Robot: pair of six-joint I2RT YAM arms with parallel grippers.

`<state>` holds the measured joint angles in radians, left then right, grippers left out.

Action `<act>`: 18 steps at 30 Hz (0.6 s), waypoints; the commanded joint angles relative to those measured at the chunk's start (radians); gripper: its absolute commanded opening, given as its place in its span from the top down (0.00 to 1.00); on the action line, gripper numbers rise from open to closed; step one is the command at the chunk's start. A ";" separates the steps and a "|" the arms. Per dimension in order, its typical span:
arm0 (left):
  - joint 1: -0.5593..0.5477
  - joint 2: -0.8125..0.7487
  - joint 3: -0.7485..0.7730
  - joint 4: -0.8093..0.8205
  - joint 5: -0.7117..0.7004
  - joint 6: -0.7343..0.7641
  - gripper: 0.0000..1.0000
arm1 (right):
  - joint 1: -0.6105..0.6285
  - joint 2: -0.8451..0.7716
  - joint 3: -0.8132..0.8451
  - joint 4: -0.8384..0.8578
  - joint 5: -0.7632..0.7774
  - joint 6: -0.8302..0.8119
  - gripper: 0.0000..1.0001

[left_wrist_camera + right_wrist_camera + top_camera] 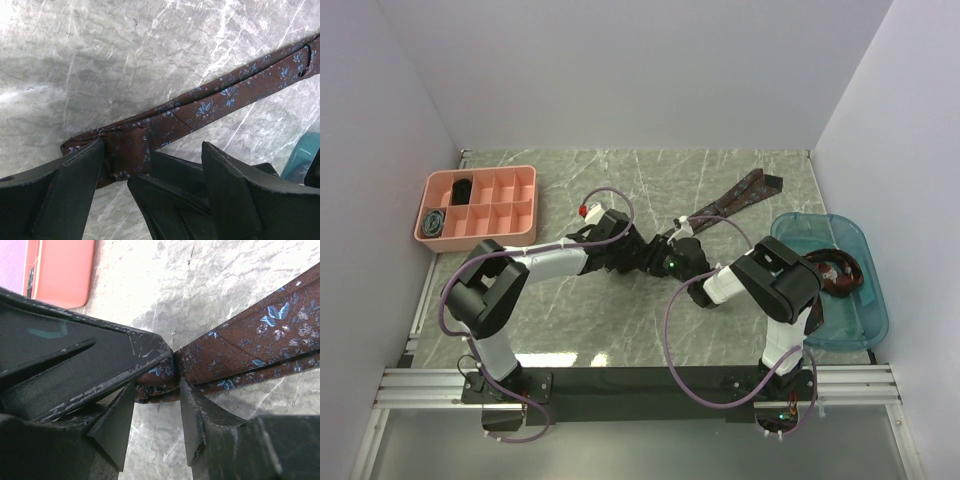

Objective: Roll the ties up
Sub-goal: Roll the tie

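A: Where the tie [745, 195] has its folded end near the middle of the tabletop [570, 330], how do the arms stand?

B: Both reach inward and low, meeting tip to tip at that fold. The left arm stretches in from the left, elbow bent near its base. The right arm doubles back on itself and reaches in from the right.

A: And the pincers?

B: The left pincer [152, 145] is spread wide: one finger touches the fold, the other stands apart from it. The right pincer [156, 385] has its fingers partly apart with the fold at their tips; whether they pinch it, I cannot tell.

A: Which way does the tie run?

B: Its long axis goes diagonally from the fold toward the far right corner, flat on the marble, broader toward the far end.

A: Its look?

B: Dark brown-maroon with small blue flowers, doubled over at the near end.

A: Around it?

B: A pink tray [525, 180] at the far left holds a black coil [463, 190] and a grey-blue coil [437, 222]; a teal bin [860, 320] on the right holds another tie [835, 272]
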<state>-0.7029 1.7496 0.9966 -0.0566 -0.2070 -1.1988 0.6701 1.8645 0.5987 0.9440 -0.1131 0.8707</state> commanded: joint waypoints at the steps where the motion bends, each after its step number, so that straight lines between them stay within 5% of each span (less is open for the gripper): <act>1: -0.015 0.007 -0.023 -0.031 0.046 0.001 0.15 | 0.016 0.021 0.041 0.064 0.050 0.007 0.53; 13: -0.017 0.010 -0.023 -0.028 0.050 0.007 0.15 | 0.016 0.065 0.050 0.044 0.059 0.019 0.68; 18: -0.015 0.005 -0.023 -0.029 0.046 0.010 0.15 | 0.013 0.078 0.020 0.045 0.079 0.056 0.87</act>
<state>-0.7036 1.7496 0.9928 -0.0513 -0.2047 -1.1931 0.6781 1.9213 0.6216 0.9630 -0.0803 0.9081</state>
